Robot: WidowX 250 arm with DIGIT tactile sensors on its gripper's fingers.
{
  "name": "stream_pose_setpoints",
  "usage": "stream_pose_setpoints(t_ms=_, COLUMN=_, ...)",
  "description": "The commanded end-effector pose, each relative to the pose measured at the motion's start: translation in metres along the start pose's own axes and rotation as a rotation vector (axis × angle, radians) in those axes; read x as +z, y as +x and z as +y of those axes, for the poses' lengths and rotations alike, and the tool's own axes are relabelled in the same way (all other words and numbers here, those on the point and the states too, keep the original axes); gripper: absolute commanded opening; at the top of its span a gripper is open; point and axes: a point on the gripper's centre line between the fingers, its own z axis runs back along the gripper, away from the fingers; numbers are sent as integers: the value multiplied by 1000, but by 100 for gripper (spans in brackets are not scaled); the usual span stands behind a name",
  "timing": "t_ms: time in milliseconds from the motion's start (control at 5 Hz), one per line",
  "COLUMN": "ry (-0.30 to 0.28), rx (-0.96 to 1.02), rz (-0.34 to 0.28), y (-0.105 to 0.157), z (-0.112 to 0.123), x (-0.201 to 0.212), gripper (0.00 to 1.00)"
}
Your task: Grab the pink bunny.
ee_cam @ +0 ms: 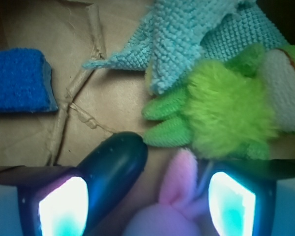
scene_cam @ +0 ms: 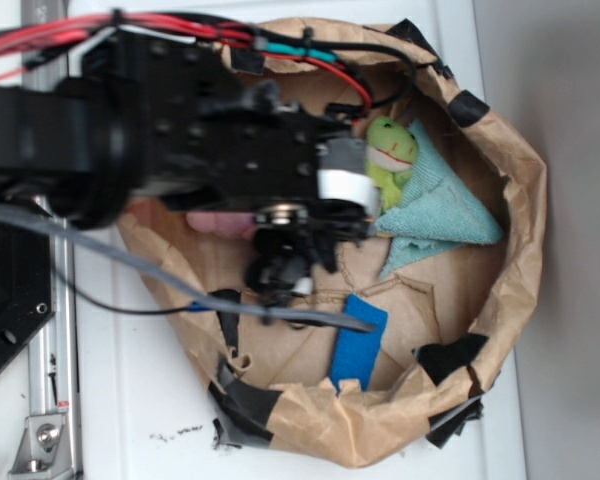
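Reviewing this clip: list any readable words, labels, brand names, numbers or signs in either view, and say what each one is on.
None can be read in either view.
Black robot arm: no legible marking.
Crumpled brown paper bag: plain, with black tape patches only.
Blue sponge block, turquoise knit cloth, green frog plush, small fluffy pink bunny: no tags or print visible.

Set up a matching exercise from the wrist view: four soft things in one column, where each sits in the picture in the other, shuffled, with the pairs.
Things:
1. fluffy pink plush bunny
2. fuzzy green frog plush
3. flat blue sponge pad
4. light teal knitted cloth

Places:
A. left edge
B. top, right of centre
C. bottom centre, between the gripper fingers
D. right, under the cloth's edge

Pairs: 1-C, 2-D, 3-A, 4-B
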Motion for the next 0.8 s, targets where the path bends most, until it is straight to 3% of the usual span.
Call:
stream_pose_setpoints(t_ms=0, ry=-17, rx=139, rz=-251, y=-28, z=14, x=94, gripper=100)
stream_pose_setpoints(t_ms=200, ry=-34, rx=156, rz=-244, y=-34, z=21, x=139, gripper=100)
stream_pose_setpoints(t_ms=600, ry=8, rx=144, rz=-137, y=-28, z=18, x=112, gripper=100)
